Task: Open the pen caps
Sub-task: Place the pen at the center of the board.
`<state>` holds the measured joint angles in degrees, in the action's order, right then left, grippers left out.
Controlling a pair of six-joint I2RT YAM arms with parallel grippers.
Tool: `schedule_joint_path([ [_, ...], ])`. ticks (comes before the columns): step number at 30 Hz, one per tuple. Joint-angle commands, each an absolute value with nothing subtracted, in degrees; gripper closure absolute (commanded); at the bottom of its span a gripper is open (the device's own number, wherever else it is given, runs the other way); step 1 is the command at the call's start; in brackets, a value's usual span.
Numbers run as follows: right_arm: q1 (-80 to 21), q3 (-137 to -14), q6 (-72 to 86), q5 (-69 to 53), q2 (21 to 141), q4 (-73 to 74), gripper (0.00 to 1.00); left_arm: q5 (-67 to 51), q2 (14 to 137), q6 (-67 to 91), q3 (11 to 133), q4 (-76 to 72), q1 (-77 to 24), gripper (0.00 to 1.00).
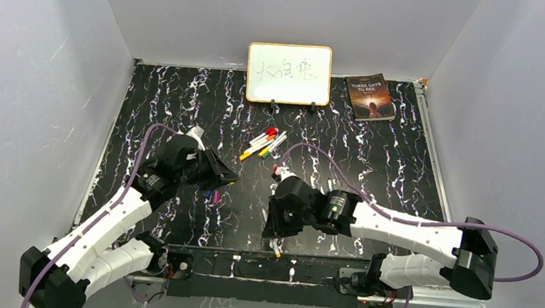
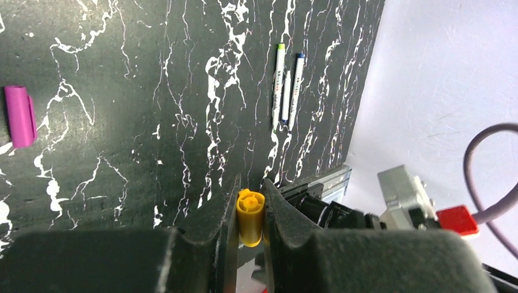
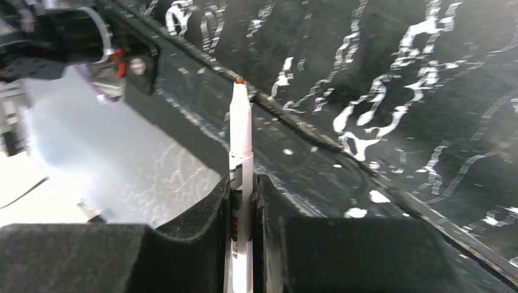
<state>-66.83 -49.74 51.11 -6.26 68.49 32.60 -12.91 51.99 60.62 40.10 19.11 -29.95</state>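
In the left wrist view my left gripper [image 2: 251, 188] is shut on a stubby yellow pen cap [image 2: 250, 218], held end-on between the jaws. A purple cap [image 2: 20, 116] lies on the black marbled table at the far left. My right gripper [image 3: 242, 180] is shut on a white pen [image 3: 240, 131], whose bare orange-brown tip points away from the table's front edge. From above, the left gripper [image 1: 224, 176] hangs left of centre and the right gripper [image 1: 275, 235] near the front rail. Several capped pens [image 1: 263, 142] lie in a bunch mid-table.
Two uncapped pens [image 2: 286, 85], one green-tipped and one blue-tipped, lie side by side near the right gripper. Loose caps [image 1: 213, 194] sit under the left gripper. A small whiteboard [image 1: 288, 73] and a book [image 1: 370, 96] stand at the back. White walls close in both sides.
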Motion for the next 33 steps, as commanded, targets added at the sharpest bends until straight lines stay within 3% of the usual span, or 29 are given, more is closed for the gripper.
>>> schedule_joint_path([
  [1, -65.32, -57.91, 45.88, 3.73, 73.37, 42.78, 1.0, -13.97, 47.36, 59.54, 38.25, 23.46, -29.72, 1.0],
  [14, -48.77, -65.89, 31.45, 12.49, 85.94, 49.39, 1.0, -13.53, 38.7, 61.35, 34.38, 28.28, -29.77, 1.0],
  [21, -41.06, -63.72, 27.53, 9.72, 87.89, 45.78, 1.0, -13.7, 38.16, 61.46, 33.98, 28.12, -29.78, 1.0],
  [33, -36.31, -59.92, 24.81, 6.21, 92.59, 40.55, 1.0, -14.11, 38.31, 61.64, 33.74, 27.66, -29.75, 1.0],
])
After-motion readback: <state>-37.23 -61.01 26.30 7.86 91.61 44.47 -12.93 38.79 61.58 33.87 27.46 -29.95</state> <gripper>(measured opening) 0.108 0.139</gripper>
